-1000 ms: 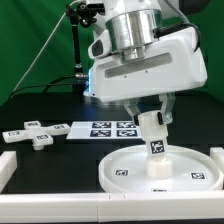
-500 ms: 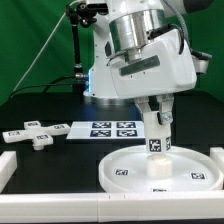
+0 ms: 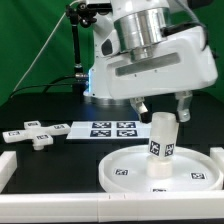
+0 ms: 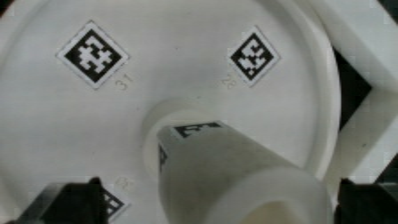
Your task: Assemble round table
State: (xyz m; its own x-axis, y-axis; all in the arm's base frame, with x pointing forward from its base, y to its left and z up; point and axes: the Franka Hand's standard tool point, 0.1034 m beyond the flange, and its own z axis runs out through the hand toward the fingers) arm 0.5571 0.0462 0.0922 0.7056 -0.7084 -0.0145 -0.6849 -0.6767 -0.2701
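Bright even light, mild glare on the round disc, soft shadows, blurry close-up wrist view.

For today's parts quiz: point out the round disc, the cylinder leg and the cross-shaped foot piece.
round disc [image 3: 130, 162], exterior view, bare surface.
cylinder leg [image 3: 165, 132], exterior view, upper side.
cross-shaped foot piece [image 3: 36, 136], exterior view, centre.

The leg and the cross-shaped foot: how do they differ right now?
Shape: the leg is a thick cylinder; the foot is a flat cross. Pose: the leg stands on end; the foot lies flat. Place: the leg is on the disc, the foot on the black table at the exterior view's left. Both are white with black-and-white tags.
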